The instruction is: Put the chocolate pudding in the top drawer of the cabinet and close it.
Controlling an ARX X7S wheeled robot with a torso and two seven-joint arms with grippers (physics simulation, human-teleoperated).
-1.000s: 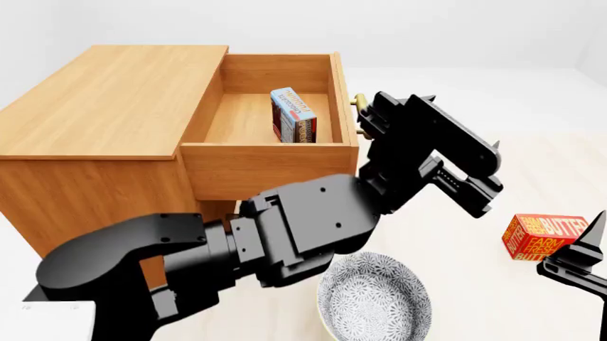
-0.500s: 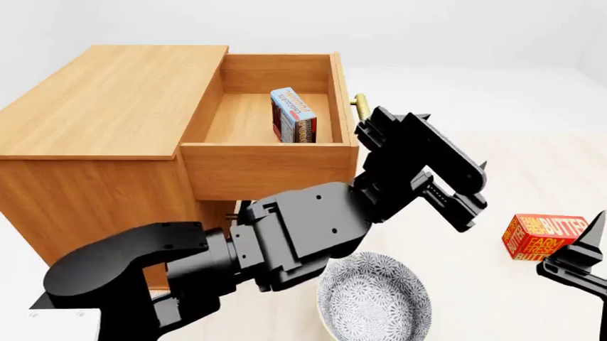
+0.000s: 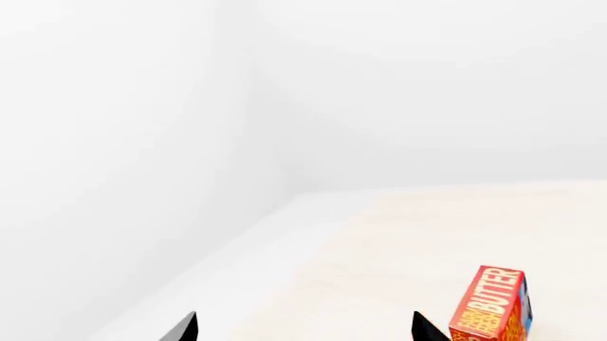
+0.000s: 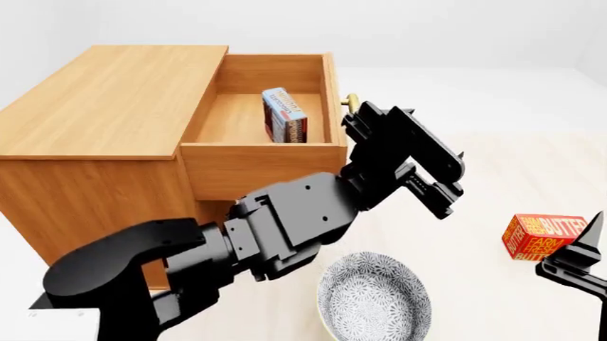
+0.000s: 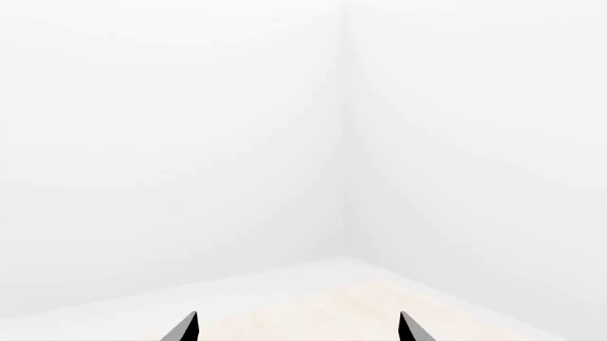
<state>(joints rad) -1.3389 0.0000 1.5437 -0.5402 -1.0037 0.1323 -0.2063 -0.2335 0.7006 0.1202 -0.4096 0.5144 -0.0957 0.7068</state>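
A: Entry, current frame. Where does the carton sit?

B: The chocolate pudding (image 4: 284,115), a small thin carton with a light blue face and red and dark brown sides, stands on edge inside the top drawer (image 4: 261,153), the deep wooden drawer pulled out of the light brown wood-grain cabinet (image 4: 95,121). It sits near the drawer's right wall, touching the floor of the drawer. Nothing grips it.

A: Left tool?

B: The black left gripper (image 4: 431,153) is at the right side of the drawer front, close by the brass bar handle (image 4: 349,103), of which only the end shows behind the arm. Whether it touches the handle I cannot tell. In the left wrist view, its two fingertips (image 3: 185,328) stand well apart with bare floor between them: spread, holding nothing.

A: Right tool?

B: The right gripper (image 4: 581,257) shows at the lower right edge of the head view, beside the red-orange "FARM FRESH BUTTER" box (image 4: 545,236) on the pale floor. In the right wrist view its tips (image 5: 410,328) are also parted, empty, facing a white corner.

A: Other items?

B: A patterned grey-and-white bowl (image 4: 372,298) lies on the floor below the left forearm.
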